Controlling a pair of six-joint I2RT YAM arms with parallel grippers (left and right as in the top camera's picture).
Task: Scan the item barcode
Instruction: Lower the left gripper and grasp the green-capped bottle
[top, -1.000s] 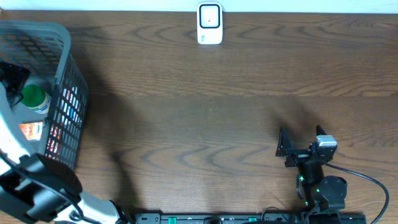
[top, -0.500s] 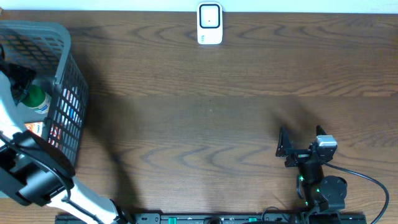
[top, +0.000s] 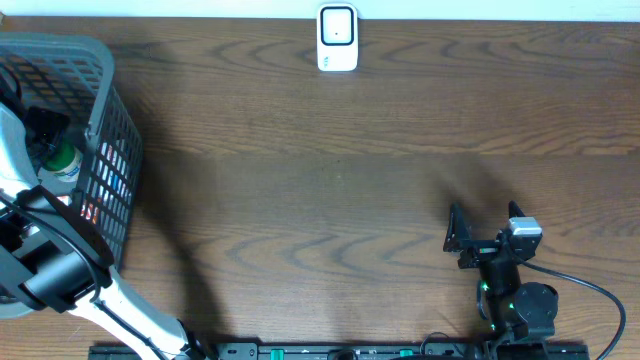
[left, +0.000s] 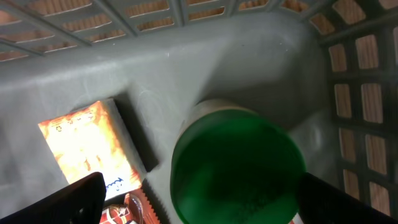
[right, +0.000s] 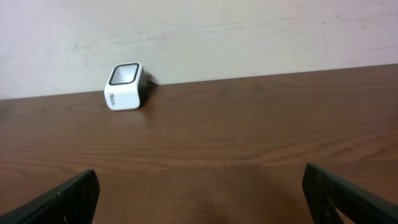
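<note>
Overhead: the bottle (top: 60, 162), green-capped, stands upright in the basket (top: 100, 60) at the left end of the surface (top: 330, 190). It is well apart from the scanner (top: 337, 38) at the far edge. The left tool (top: 42, 128) hangs just above it. The right tool (top: 484, 220) sits spread and empty near the front edge.

Left wrist: the fingers (left: 78, 198) stand wide either side of the cap, not touching it. An orange box (left: 87, 149) lies just beside the bottle. The bottle is probably light, stiff plastic with smooth round sides that could slip, so pinch across the cap or just under it.

Right wrist: only the scanner shows, no bottle.
</note>
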